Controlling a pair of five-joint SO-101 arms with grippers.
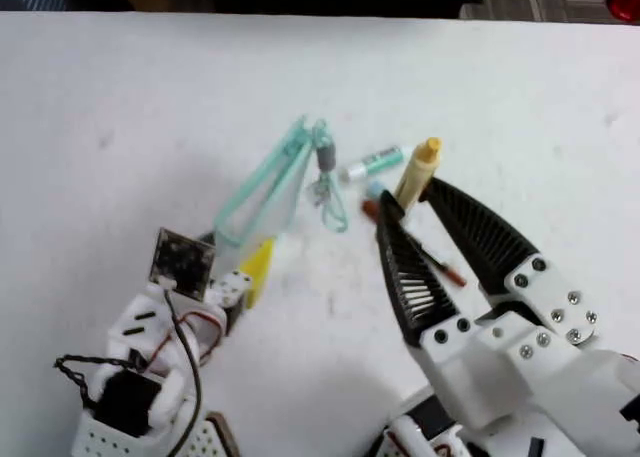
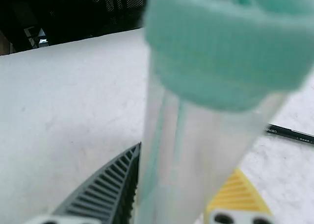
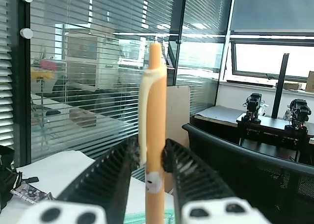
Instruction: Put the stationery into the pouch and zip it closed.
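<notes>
From above, my left gripper clamps the pouch near the middle of the table, while my right gripper pinches the pen beside it. Left wrist: the pouch is wedged between both fingers. Right wrist: the pen stands upright between the black fingers.

high view: surface looked down on from above | left wrist view: held close against pouch, aimed low across surface | right wrist view: aimed level past pen toward blinds | shared with high view: pouch, pen
</notes>
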